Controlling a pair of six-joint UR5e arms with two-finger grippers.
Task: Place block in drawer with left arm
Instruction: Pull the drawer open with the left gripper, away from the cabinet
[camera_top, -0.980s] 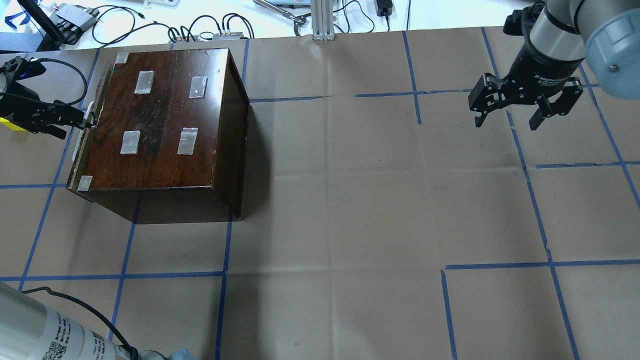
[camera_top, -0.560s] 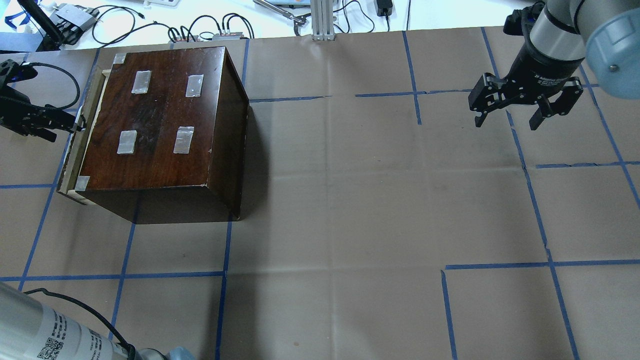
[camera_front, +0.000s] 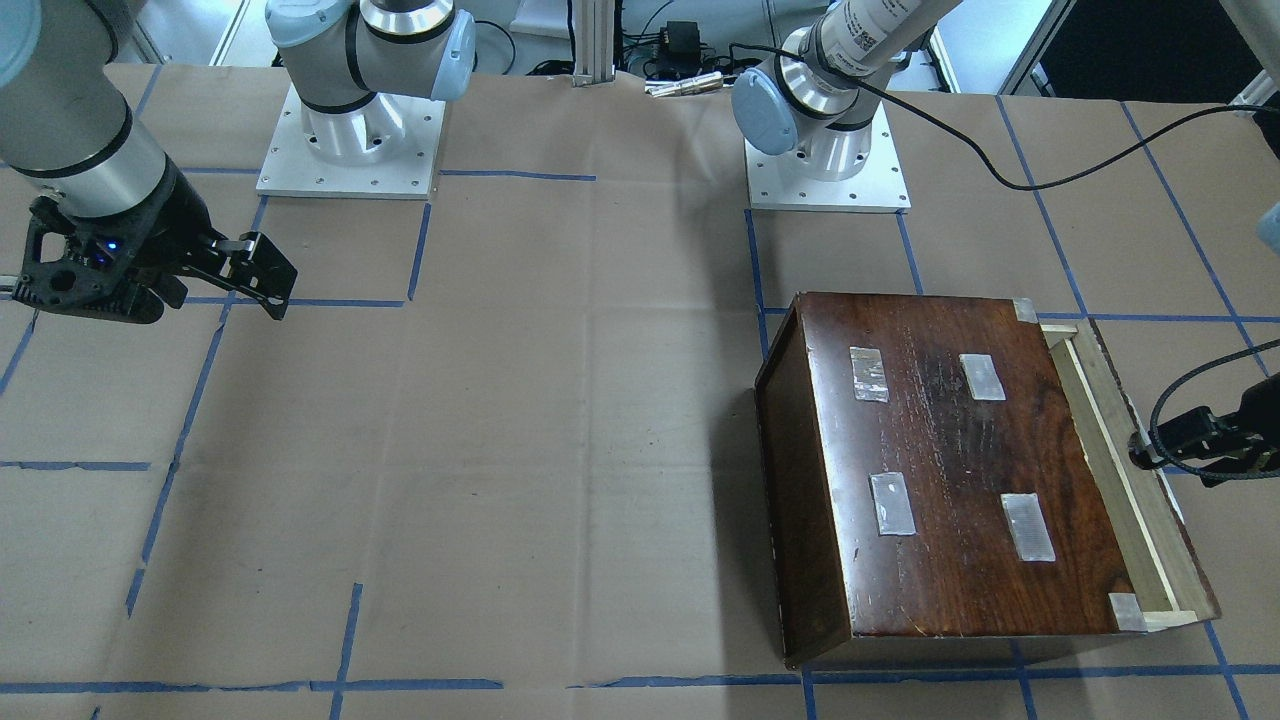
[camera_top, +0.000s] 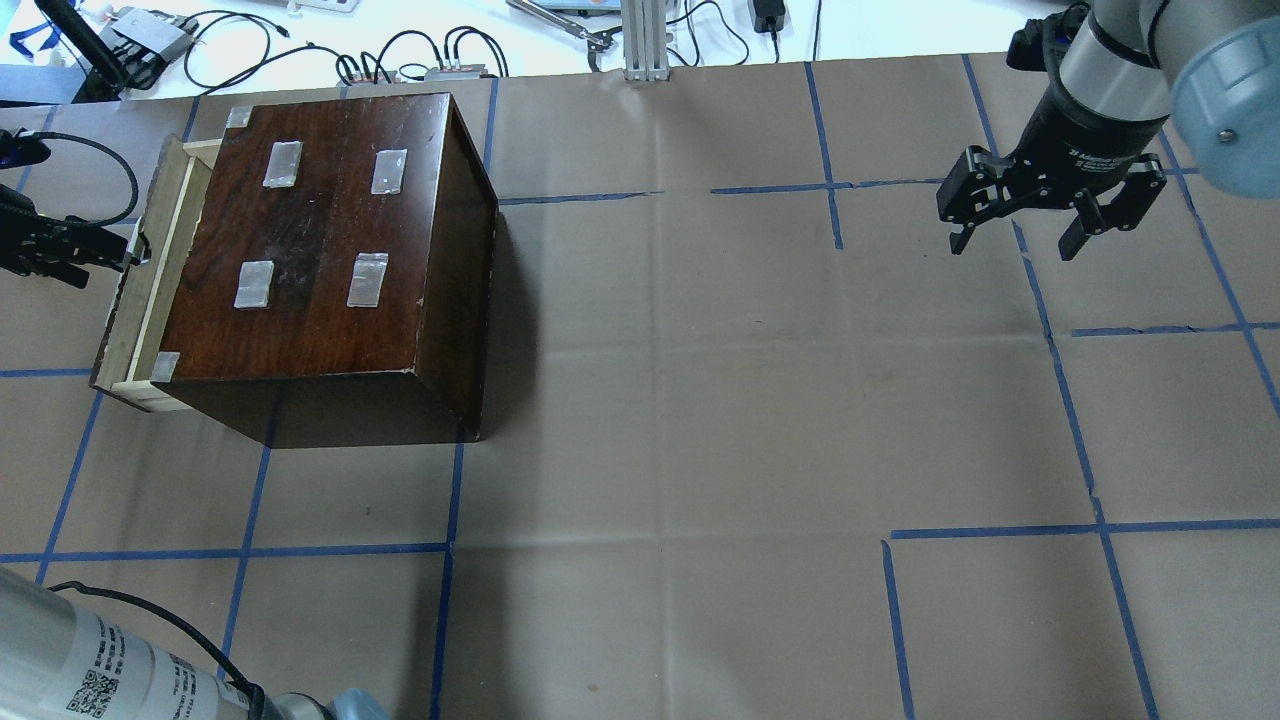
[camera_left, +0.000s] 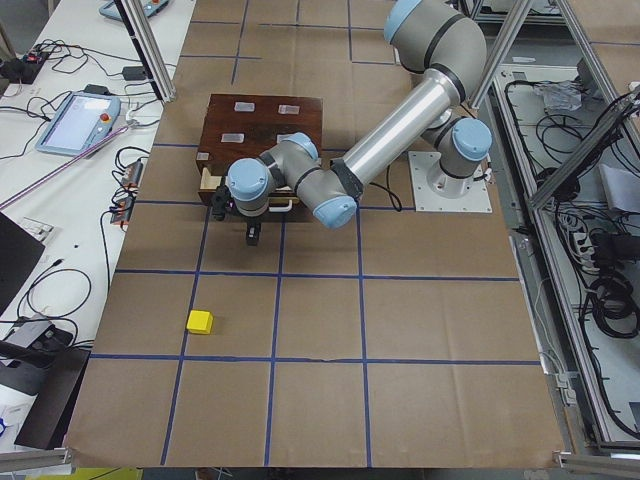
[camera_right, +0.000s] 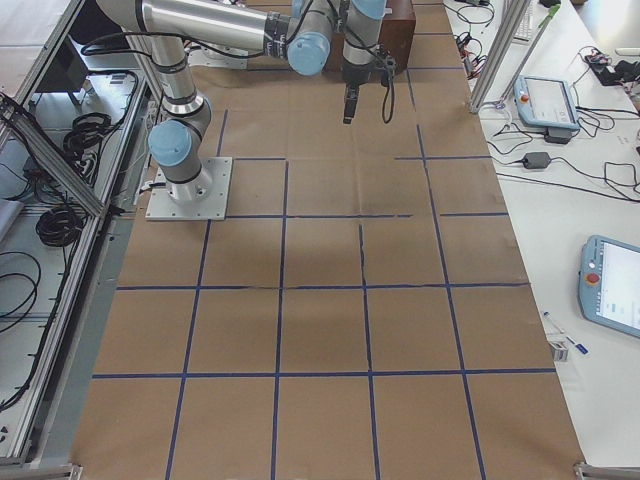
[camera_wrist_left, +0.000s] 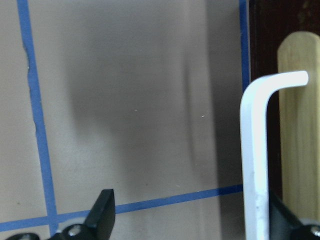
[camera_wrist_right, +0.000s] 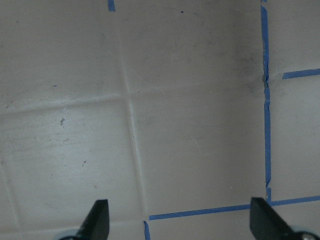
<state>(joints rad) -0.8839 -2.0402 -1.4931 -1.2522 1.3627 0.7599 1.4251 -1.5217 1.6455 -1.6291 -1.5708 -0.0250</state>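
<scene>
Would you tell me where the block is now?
In the exterior left view, the block lies on the table, camera-side of the drawer and apart from it.

Right arm (camera_top: 1110, 70), left arm (camera_top: 50, 650): silver-grey tubes, pale blue caps. Left (lower left corner) bears QR sticker (camera_top: 90, 692), black cable (camera_front: 1030, 186).

**Box on the table's left half, drawer out toward the left end**

In the overhead view the box (camera_top: 330, 250) stands on the table (camera_top: 700, 420) in its left half, toward the far edge. The drawer (camera_top: 140, 310) juts from the box's left side, below its top. The left gripper (camera_top: 115, 258) sits just left of the drawer front, with the handle (camera_wrist_left: 252, 150) between its fingers (camera_wrist_left: 102, 215). The block (camera_left: 200, 321) lies on the table farther toward the left end, well apart from the drawer and the left gripper. The right gripper (camera_top: 1012, 240) hangs over the far part of the right half, well apart from the box.
</scene>
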